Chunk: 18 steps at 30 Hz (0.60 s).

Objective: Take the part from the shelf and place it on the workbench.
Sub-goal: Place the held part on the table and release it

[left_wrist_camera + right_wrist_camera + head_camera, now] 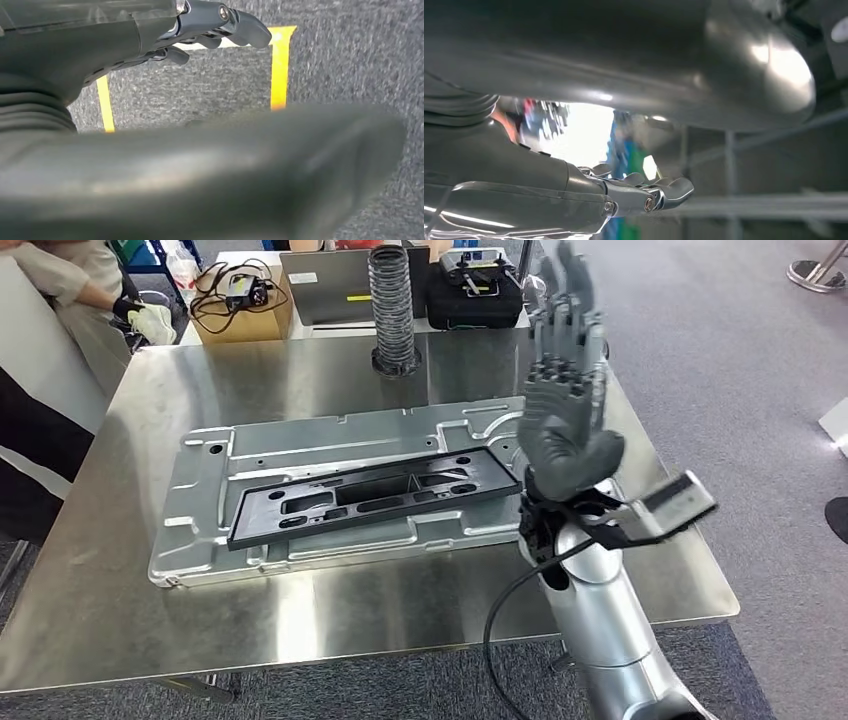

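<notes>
Blocking workbench (120,620) edge: raised, empty right hand (565,390).

Right arm raised, forearm near upright; right hand (563,390) held high, fingers (566,325) extended and apart, holding nothing. Left hand (150,35) hangs low, fingers loosely extended, empty.

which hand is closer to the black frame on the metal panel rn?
Right. The right hand is raised, open, just past the black frame's right end, holding nothing. The left hand hangs over grey carpet with yellow floor tape, away from the workbench.
</notes>
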Motion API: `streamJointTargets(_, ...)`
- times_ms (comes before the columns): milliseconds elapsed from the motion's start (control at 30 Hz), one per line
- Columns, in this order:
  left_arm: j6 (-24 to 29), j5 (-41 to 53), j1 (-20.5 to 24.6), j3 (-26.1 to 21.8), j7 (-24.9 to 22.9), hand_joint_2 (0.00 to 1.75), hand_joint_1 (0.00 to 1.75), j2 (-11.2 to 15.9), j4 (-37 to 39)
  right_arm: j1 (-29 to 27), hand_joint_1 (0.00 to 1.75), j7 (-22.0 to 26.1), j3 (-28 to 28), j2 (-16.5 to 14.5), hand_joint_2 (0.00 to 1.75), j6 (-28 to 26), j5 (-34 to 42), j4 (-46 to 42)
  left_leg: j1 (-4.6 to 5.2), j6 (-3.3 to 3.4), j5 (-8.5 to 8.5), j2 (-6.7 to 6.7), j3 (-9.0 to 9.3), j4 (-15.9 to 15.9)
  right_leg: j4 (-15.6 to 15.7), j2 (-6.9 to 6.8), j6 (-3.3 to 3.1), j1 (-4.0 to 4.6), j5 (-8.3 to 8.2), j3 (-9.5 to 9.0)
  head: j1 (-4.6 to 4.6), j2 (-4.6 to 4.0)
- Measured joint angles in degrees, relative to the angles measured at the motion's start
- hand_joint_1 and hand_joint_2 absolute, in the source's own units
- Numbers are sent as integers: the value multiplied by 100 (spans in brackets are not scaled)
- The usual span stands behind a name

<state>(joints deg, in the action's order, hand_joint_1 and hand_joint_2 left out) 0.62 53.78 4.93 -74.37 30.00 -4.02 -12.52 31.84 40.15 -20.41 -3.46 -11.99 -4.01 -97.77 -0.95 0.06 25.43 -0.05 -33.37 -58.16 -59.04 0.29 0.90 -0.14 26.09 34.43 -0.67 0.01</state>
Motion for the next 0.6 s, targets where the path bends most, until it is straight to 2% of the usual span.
streamJointTargets(67,14,-39,21,-25,-8,0,0,-15,0,-393,0,1,247,204,0,-619,-311,-481,-12,72,-47,4,-7,36,-486,0,62,-18,348,177,7,-1)
streamJointTargets(133,32,-76,17,-58,-24,0,0,-26,0,-919,0,-3,557,452,0,-1076,-414,-851,-6,106,-70,-14,-45,35,-1238,-1,100,-27,733,479,19,-1)
streamJointTargets(167,47,-95,4,-79,-32,0,0,-31,0,-1183,0,-8,730,575,0,-1199,-415,-980,-2,113,-79,-19,-68,29,-1468,-2,108,-30,814,566,25,-1)
streamJointTargets(200,65,-111,-9,-100,-42,0,0,-34,0,-1444,0,-12,907,680,0,-1278,-403,-1081,3,115,-91,-18,-93,20,-1479,-2,107,-32,787,547,28,-1)
streamJointTargets(233,83,-124,-17,-115,-48,0,0,-36,0,-1703,0,-16,1078,766,0,-1327,-380,-1156,7,113,-103,-17,-118,9,-1249,-4,97,-31,666,404,29,-1)
streamJointTargets(300,104,-139,-21,-132,-52,0,0,-37,0,-2184,0,-18,1446,896,0,-1353,-297,-1321,23,91,-129,-17,-157,-13,-416,-14,52,-18,364,-92,30,0)
streamJointTargets(333,106,-142,-20,-136,-51,0,0,-37,0,-2375,0,-19,1610,940,0,-1349,-265,-1402,35,72,-144,-18,-168,-21,-84,-17,28,-6,258,-276,30,0)
streamJointTargets(367,106,-155,-18,-140,-51,0,0,-37,0,-2534,0,-19,1760,972,0,-1358,-251,-1483,45,46,-161,-16,-175,-25,103,-18,6,7,204,-374,30,1)
streamJointTargets(467,105,-261,-16,-146,-51,0,0,-29,-1,-2969,0,-17,2029,1021,0,-1509,-314,-1616,55,-51,-211,-14,-182,-11,165,-16,-69,12,108,-351,29,-1)
streamJointTargets(500,104,-297,-20,-145,-49,0,0,-22,-1,-3101,0,-19,2088,1024,0,-1532,-350,-1628,54,-84,-146,-14,-207,-54,180,-23,-102,-3,62,-324,27,-1)
streamJointTargets(533,103,-320,-25,-144,-47,0,0,-15,-2,-3207,0,-20,2147,1022,0,-1527,-385,-1634,54,-113,7,-15,-263,-189,197,-31,-136,-21,10,-282,18,-1)
streamJointTargets(600,101,-337,-30,-143,-43,0,0,-7,-2,-3370,0,-24,2291,1004,0,-1504,-427,-1631,40,-157,529,-13,-464,-787,205,-43,-181,-32,-91,-159,-2,-1)
